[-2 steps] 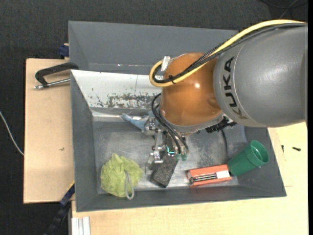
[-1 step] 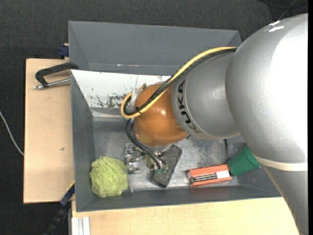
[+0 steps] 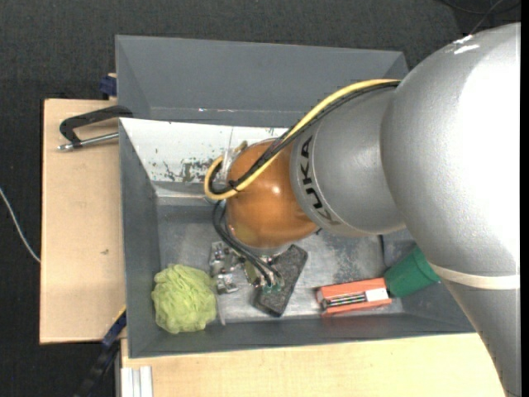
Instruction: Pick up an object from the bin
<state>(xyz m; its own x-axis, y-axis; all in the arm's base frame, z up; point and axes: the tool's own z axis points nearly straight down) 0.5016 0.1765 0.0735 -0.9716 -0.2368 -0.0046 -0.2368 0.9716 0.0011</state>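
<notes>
My gripper (image 3: 232, 270) hangs low under the arm's orange cover, near the bin's front wall and left of its middle. A dark grey oblong block (image 3: 283, 281) lies tilted just right of it, touching or nearly touching the gripper's metal parts. On the other side, a short way left of the gripper, a yellow-green fuzzy clump (image 3: 183, 298) sits in the front left corner. I see nothing held.
An orange-red flat box (image 3: 354, 296) with a dark slot lies along the front wall at the right. A green thing (image 3: 411, 274) behind it is partly hidden by the arm. The big grey arm covers the bin's right and back.
</notes>
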